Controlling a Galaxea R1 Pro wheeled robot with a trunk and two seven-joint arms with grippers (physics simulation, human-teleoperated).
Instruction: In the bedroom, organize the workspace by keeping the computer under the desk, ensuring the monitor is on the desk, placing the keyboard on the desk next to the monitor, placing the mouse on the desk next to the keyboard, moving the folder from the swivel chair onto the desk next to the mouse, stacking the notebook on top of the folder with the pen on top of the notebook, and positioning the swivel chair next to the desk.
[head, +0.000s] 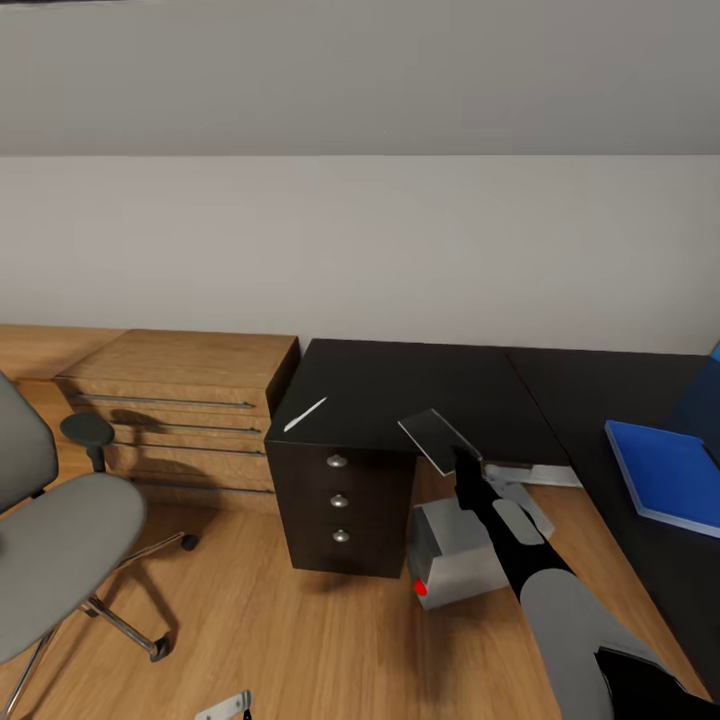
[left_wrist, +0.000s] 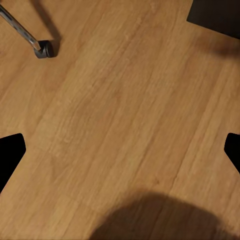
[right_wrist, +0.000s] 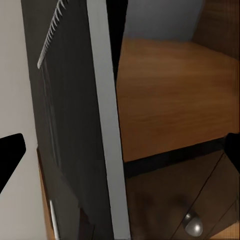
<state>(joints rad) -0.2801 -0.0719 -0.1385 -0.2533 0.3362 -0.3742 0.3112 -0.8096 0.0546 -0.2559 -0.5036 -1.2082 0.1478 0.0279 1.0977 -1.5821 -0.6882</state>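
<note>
One thin dark, pale-edged notebook rides pinched in the right gripper, tilted above the glossy black desk's inner corner, presumably bound for the bright-blue folder lying on the desk's right wing. Short whitish pen lies near the desk's front-left edge. Pale-grey computer tower stands below. Open desktop between. Left gripper spread over wood floor; grey swivel chair well apart.

text: none readable | labels: none | brands: none | numbers: none | signs: none
</note>
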